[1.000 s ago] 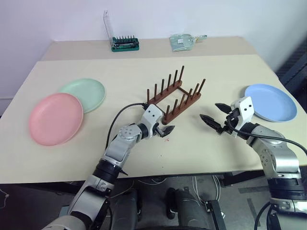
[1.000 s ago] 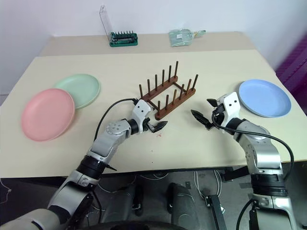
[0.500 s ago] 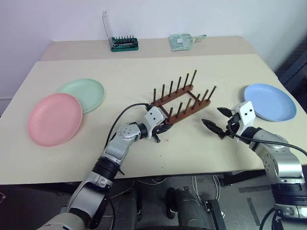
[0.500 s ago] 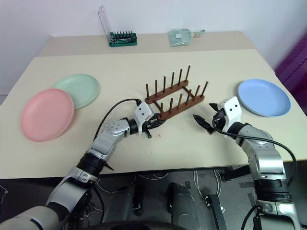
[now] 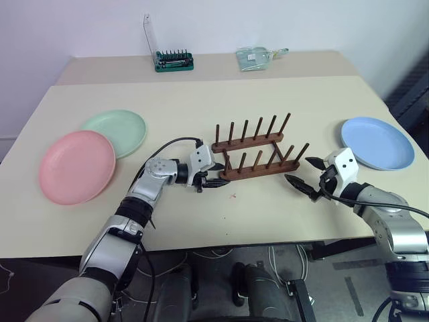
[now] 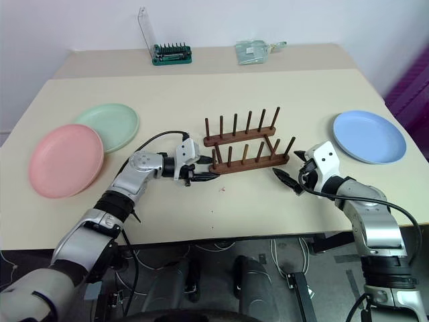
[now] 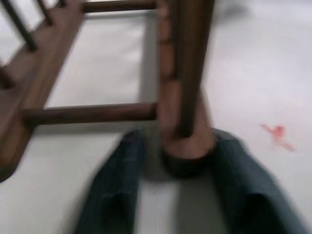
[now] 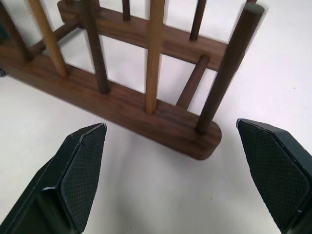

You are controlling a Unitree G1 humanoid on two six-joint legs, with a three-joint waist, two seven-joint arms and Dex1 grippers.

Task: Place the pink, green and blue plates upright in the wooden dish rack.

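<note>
Wooden dish rack (image 5: 255,153) sits broadside between the grippers, left gripper (image 5: 210,176) spread around its near rail's end, right gripper (image 5: 305,174) wide open just off the other end.

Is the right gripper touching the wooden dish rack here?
Apart. In the right wrist view the right gripper has open jaws short of the wooden dish rack, with bare table between each fingertip and the near rail's end.
</note>
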